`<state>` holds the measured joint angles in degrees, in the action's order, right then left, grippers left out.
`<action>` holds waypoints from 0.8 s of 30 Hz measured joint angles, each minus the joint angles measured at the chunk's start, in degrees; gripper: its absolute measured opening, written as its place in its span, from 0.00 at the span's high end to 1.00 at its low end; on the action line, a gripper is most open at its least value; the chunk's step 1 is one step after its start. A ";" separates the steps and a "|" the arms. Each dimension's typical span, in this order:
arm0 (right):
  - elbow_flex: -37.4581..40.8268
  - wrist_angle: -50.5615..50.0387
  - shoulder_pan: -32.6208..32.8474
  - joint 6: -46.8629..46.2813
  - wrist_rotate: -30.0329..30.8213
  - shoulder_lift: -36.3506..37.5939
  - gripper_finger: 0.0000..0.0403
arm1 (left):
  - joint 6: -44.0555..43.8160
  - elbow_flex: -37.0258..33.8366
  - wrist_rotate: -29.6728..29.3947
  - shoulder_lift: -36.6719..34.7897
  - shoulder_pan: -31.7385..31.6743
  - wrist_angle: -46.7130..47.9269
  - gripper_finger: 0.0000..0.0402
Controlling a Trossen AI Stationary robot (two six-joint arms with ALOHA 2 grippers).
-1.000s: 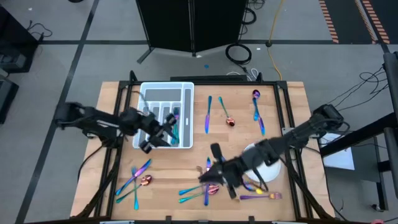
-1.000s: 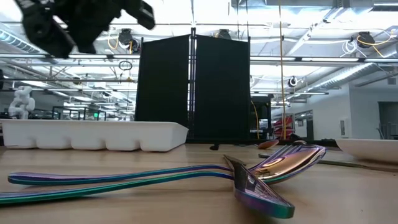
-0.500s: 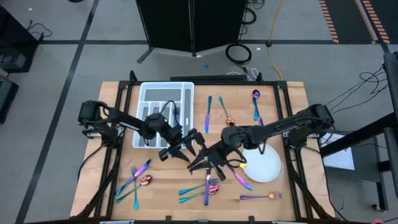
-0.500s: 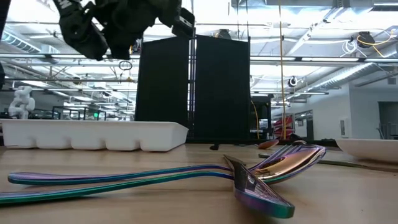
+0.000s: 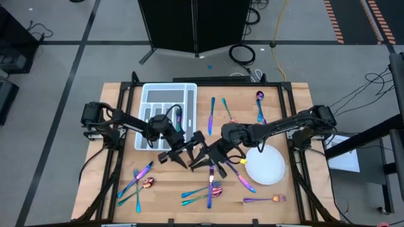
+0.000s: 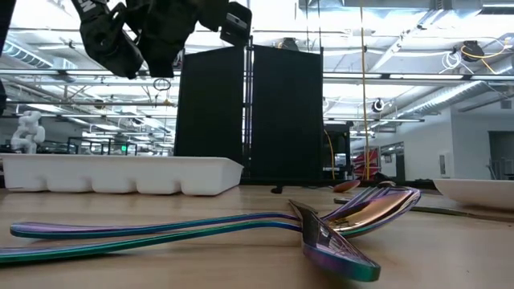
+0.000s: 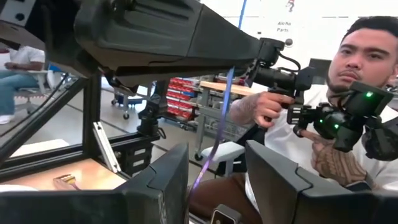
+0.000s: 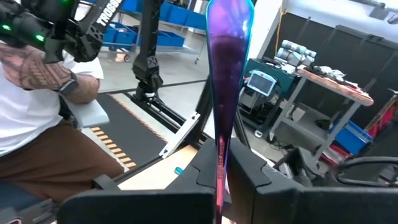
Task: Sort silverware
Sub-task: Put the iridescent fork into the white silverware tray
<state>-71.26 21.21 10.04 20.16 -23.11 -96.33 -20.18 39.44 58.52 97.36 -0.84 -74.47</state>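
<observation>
A slim purple-blue piece of silverware (image 8: 227,62) is in the air over the table's middle, and my right gripper (image 5: 206,157) is shut on it. Whether it is a knife, fork or spoon does not show. My left gripper (image 5: 189,150) faces it from the table's left, open. In the left wrist view the piece (image 7: 217,118) runs between the left gripper's (image 7: 217,155) two fingers. More silverware lies flat on the wood: far middle (image 5: 211,116), near left (image 5: 136,183), near middle (image 5: 202,192). The white divided tray (image 5: 151,94) holds some pieces. My right gripper pinches the piece at its narrow part (image 8: 220,152) between the two fingers. It comes about level from the table's right. The piece sticks out past the fingertips, wide end away from them, lifted clear of the table. My left gripper: I cannot tell whether its fingers touch the piece.
A round white plate (image 5: 271,170) sits near right, with a knife (image 5: 246,183) and a fork (image 5: 265,199) beside it. Close to the low camera lie a fork and spoon (image 6: 353,217). Beyond the table a seated person (image 7: 323,124) holds control handles.
My left gripper has left the tray and gone toward the table's right and near edge, to the middle. My right gripper, shut on the piece, has gone from the near pile toward the far edge and the left gripper. In the last half second both have stayed nearly still.
</observation>
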 joint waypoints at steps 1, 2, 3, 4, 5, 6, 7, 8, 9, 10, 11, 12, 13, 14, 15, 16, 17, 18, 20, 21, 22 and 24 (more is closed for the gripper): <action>0.00 0.00 -0.04 0.02 0.02 0.00 0.99 | 0.02 0.00 0.02 0.00 -0.15 -0.01 0.60; 0.00 -0.02 -0.14 0.00 0.07 0.00 0.99 | 0.02 0.00 0.00 0.00 -0.27 -0.01 0.60; 0.00 -0.02 -0.26 -0.03 0.04 0.00 0.99 | 0.02 0.00 0.00 0.00 -0.29 -0.01 0.60; 0.00 0.00 -0.32 -0.47 -0.09 0.00 0.99 | 0.02 0.00 -0.02 0.00 -0.31 0.02 0.60; 0.00 0.00 -0.47 -1.13 -0.60 0.00 0.99 | 0.05 0.00 -0.02 0.00 -0.24 0.04 0.60; 0.00 0.00 -0.68 -1.75 -1.16 0.00 0.99 | 0.13 0.00 0.00 0.00 -0.27 0.28 0.60; 0.00 -0.02 -0.74 -2.22 -1.51 0.00 0.99 | 0.63 0.00 0.06 0.00 -0.27 0.59 0.60; 0.00 0.00 -0.81 -2.41 -1.73 0.00 0.99 | 1.43 0.00 0.56 0.00 -0.27 1.14 0.60; 0.00 0.06 -0.91 -2.53 -2.16 0.00 0.99 | 2.40 0.00 1.23 0.00 -0.27 1.64 0.61; 0.00 0.14 -0.99 -2.70 -2.34 0.00 0.99 | 3.01 0.00 1.84 0.00 -0.27 1.90 0.62; 0.00 0.22 -1.03 -3.01 -2.36 0.00 0.99 | 3.61 0.00 2.41 0.00 -0.18 1.95 0.63; 0.00 0.30 -1.14 -3.14 -2.41 0.00 0.99 | 4.28 0.00 2.83 0.00 -0.12 2.08 0.65; 0.00 0.31 -1.22 -3.24 -2.50 0.00 0.99 | 4.83 0.00 3.23 -0.02 -0.05 2.54 0.68; 0.00 0.31 -1.32 -3.26 -2.60 0.00 0.99 | 5.48 0.00 3.58 -0.04 0.00 3.21 0.70; 0.00 0.31 -1.34 -3.42 -2.60 0.00 0.99 | 5.75 0.00 3.66 -0.04 0.00 3.89 0.72; 0.00 0.31 -1.40 -3.45 -2.58 0.00 0.99 | 5.77 0.00 3.60 -0.04 -0.25 4.38 0.74; 0.00 0.31 -1.46 -3.45 -2.56 0.00 0.99 | 5.79 0.00 3.42 -0.04 -0.52 4.79 0.77; 0.00 0.35 -1.49 -3.45 -2.56 0.00 0.99 | 5.82 0.00 3.23 -0.02 -0.79 5.18 0.78; 0.00 0.48 -1.49 -3.45 -2.54 0.00 0.99 | 6.11 0.00 3.16 -0.04 -1.24 6.40 0.83; 0.00 0.48 -1.49 -3.45 -2.54 0.00 0.99 | 6.12 -0.02 3.13 -0.03 -1.46 6.67 0.85; 0.00 0.48 -1.46 -3.45 -2.54 0.00 0.99 | 6.13 -0.02 3.11 -0.02 -1.59 6.66 0.87; 0.00 0.48 -1.46 -3.45 -2.53 0.00 0.99 | 6.54 -0.02 3.00 -0.02 -1.79 6.62 0.93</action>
<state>-71.26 21.69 8.58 16.71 -25.65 -96.33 -13.64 39.42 61.52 97.34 -2.63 -67.85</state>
